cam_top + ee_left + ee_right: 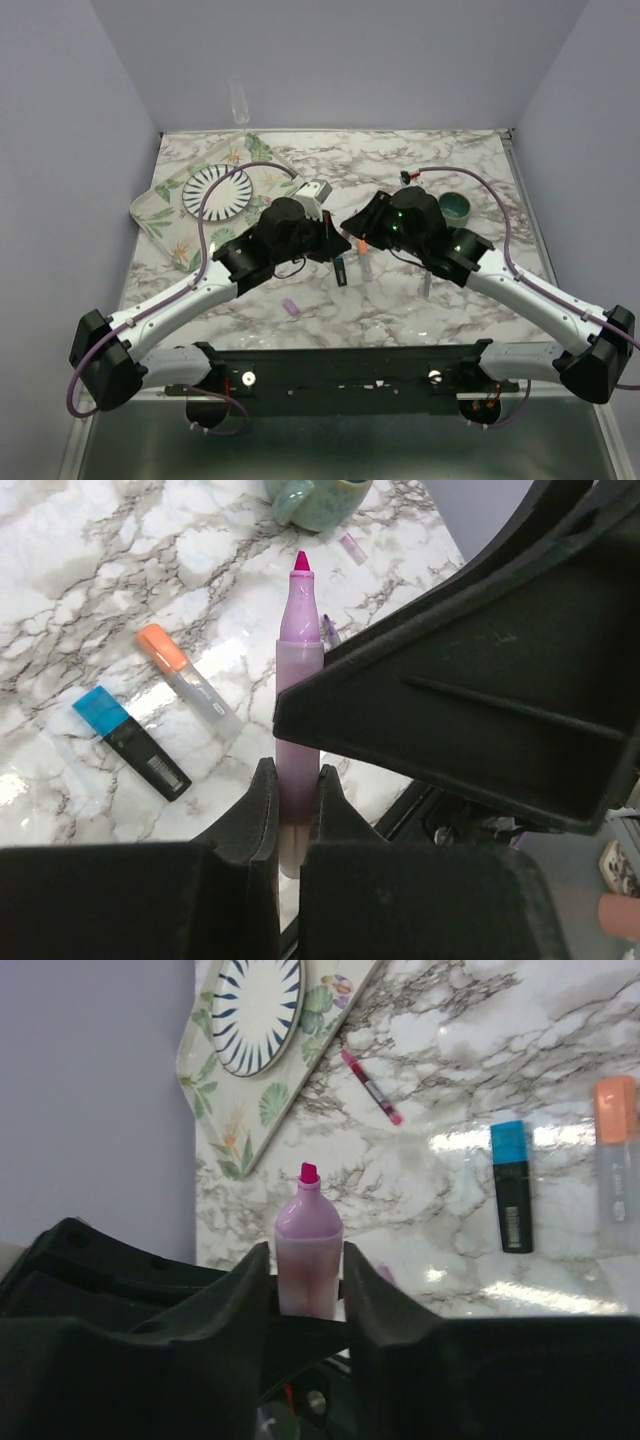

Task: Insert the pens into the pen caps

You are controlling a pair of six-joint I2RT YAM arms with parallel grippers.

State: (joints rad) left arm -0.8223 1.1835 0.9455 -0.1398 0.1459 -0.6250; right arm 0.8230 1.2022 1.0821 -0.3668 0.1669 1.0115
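The pink-purple marker (299,660) stands tip up between my two grippers, uncapped, its pink tip showing. My left gripper (297,785) is shut on its lower body. My right gripper (307,1260) is open around its wider sides just below the shoulder (308,1235). The grippers meet above mid-table, left (333,232) and right (353,236). A black marker with a blue end (512,1200) and a pale grey marker with an orange end (615,1160) lie on the marble below. A thin red pen (370,1087) lies near the tray. A light purple cap (291,307) lies near the front.
A leaf-patterned tray (150,215) with a striped plate (217,193) sits at the back left. A teal-green mug (458,207) stands at the back right. A clear glass (240,100) stands by the back wall.
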